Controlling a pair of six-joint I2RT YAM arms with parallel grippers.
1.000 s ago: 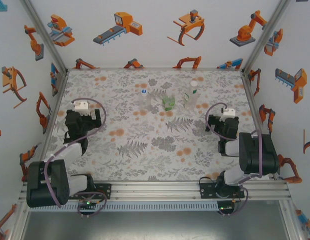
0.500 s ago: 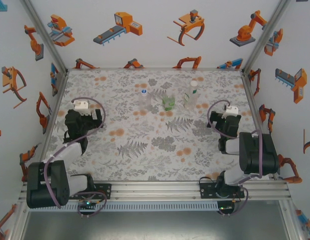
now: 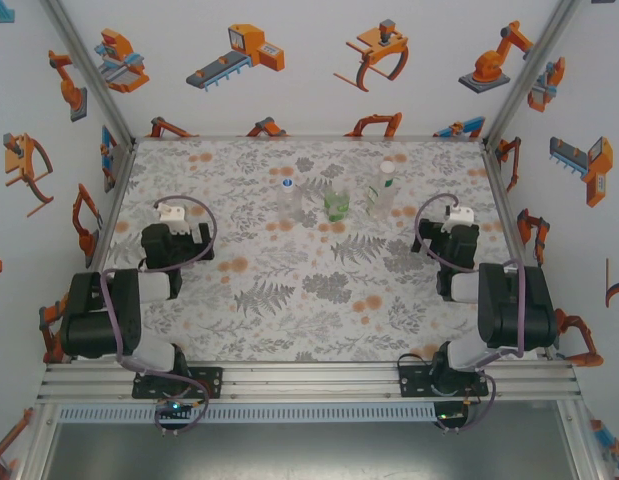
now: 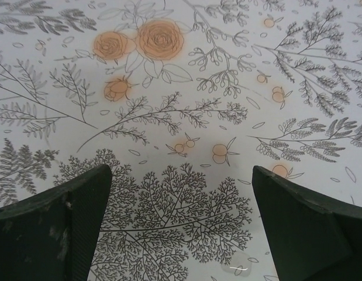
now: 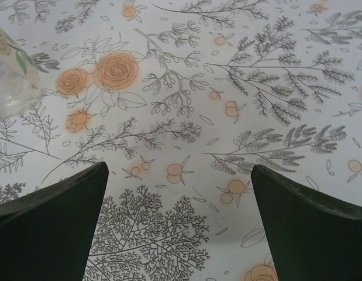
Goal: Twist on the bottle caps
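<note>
Three bottles stand in a row at the back middle of the table. The short clear bottle (image 3: 286, 200) carries a blue cap (image 3: 286, 184). A squat green-tinted bottle (image 3: 336, 206) stands beside it; its cap is too small to make out. The taller bottle (image 3: 382, 195) with a green band has a white cap (image 3: 387, 168) on top. My left gripper (image 3: 170, 230) hovers low over the left side of the table, open and holding nothing (image 4: 181, 170). My right gripper (image 3: 452, 232) is open and holding nothing (image 5: 179, 167) at the right, near the taller bottle, whose clear base (image 5: 8, 82) shows in the right wrist view.
The floral tablecloth (image 3: 309, 290) covers the whole table. Walls with orange robot pictures close in the back and both sides, held by metal frame posts (image 3: 504, 200). Both arm bases sit on the rail (image 3: 309, 378) at the near edge.
The left arm has reached lower, its elbow swinging toward the back of the table, and its gripper shifted slightly right. The right gripper has moved a little toward the back. Both stay open.
</note>
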